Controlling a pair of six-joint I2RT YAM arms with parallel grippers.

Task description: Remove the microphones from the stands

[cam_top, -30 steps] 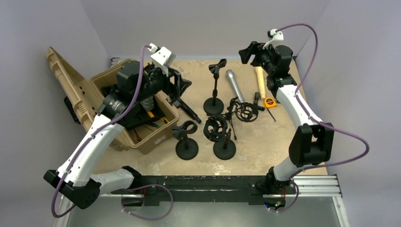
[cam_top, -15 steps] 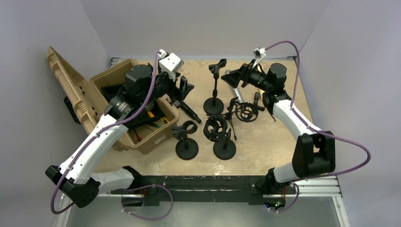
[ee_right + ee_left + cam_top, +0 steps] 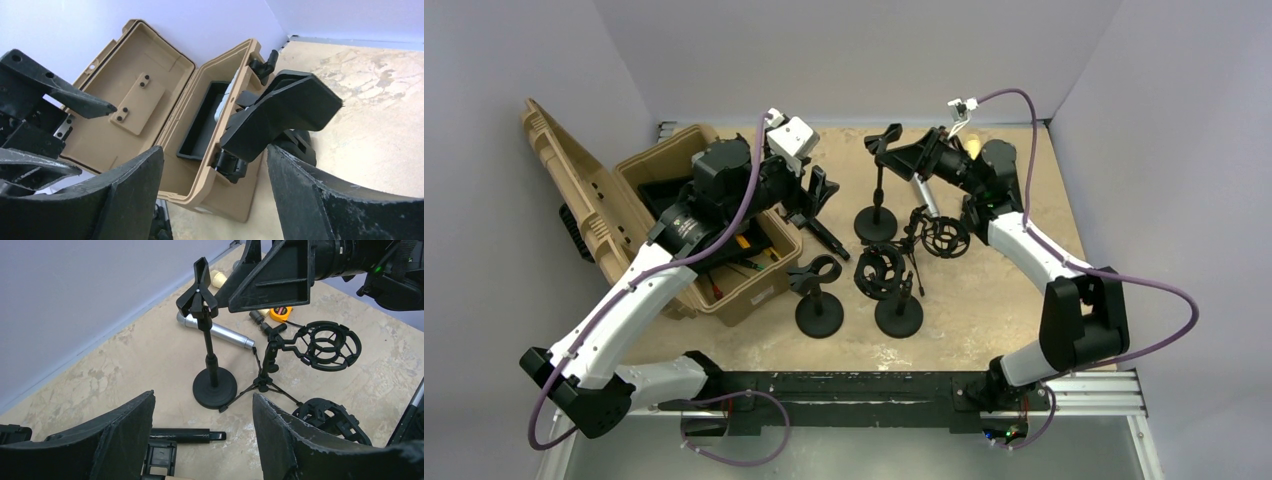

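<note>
Flat on the worktop (image 3: 125, 355), toward the far side: the silver microphone (image 3: 220, 333), held by no clip. Lies just behind the pole of the tall clip stand (image 3: 214, 385), slanting from far left to nearer right, its far end in sight just below that stand's forked clip in the left wrist view. Forked clip upright and empty.

Right tool (image 3: 904, 158): hangs over the far end of the microphone, apart from it, and points left toward the tan case (image 3: 754, 290). Jaws spread wide, nothing between them.

Left tool (image 3: 821, 195): hangs beyond the right rim of the tan case, left of the tall clip stand and well apart from it. Jaws well apart, gripping nothing. Faces the right tool across the stand's top.

Just right of the tall clip stand: a shock mount (image 3: 327, 345) on a small tripod, ring empty. Nearer than that: a second shock mount (image 3: 882, 270) on a round base, with a short stand (image 3: 819, 315) to its left, also on a round base and topped by a curved clip.

Beyond the microphone, far right: a yellow tape measure (image 3: 281, 314) and a pale wooden handle (image 3: 218, 278), both partly hidden by the right tool. Below the left tool, flat on the worktop: a black bar (image 3: 185, 434).

Tan case open, lid tipped back to the left.
</note>
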